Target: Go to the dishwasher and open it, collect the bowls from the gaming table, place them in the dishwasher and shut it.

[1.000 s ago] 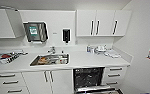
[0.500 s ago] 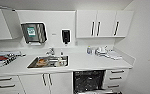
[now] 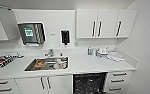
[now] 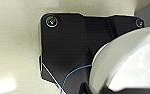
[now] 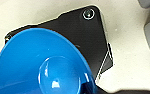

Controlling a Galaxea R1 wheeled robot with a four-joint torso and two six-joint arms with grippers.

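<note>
Close at my right wrist sits a blue bowl [image 5: 41, 65], at my left wrist a white bowl [image 4: 131, 62], both over pale floor; I cannot tell how either hand's fingers stand. Ahead, the dishwasher [image 3: 89, 83] gapes dark under the counter [image 3: 91, 65]. The sink [image 3: 48, 63] is set in the counter left of the dishwasher, dishes in it. Above the counter hang white cabinets [image 3: 104, 23].

Bright even light, soft blur, floor glare [image 4: 4, 85], bowed edges
</note>
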